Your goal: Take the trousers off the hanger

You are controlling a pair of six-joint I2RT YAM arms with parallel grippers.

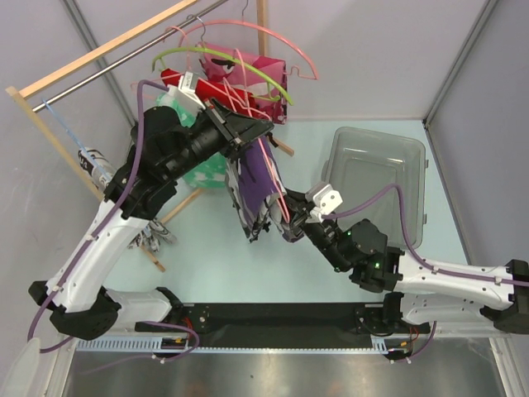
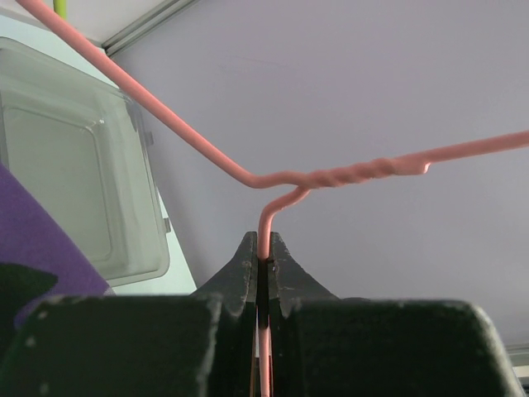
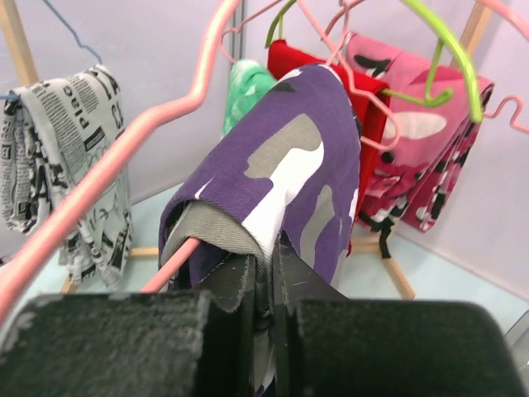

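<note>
The trousers point(image 1: 259, 186), in purple, white and grey camouflage, hang folded over the pale pink hanger point(image 1: 279, 192) in mid-air above the table. My left gripper point(image 1: 261, 129) is shut on the hanger's wire just below its twisted neck; the left wrist view shows the pink wire point(image 2: 331, 175) pinched between the closed jaws of the gripper point(image 2: 264, 250). My right gripper point(image 1: 296, 217) is at the trousers' lower right edge. In the right wrist view the gripper point(image 3: 271, 252) is shut on a fold of the trousers point(image 3: 285, 157), beside the hanger's bar point(image 3: 124, 153).
A wooden rack point(image 1: 107, 45) with a metal rail stands at the back left. It carries a red and pink garment point(image 1: 248, 70), a lime-green hanger point(image 1: 223, 56), a newsprint garment point(image 3: 74, 141) and a green-white garment point(image 1: 207, 169). A clear plastic bin point(image 1: 376, 178) sits on the right.
</note>
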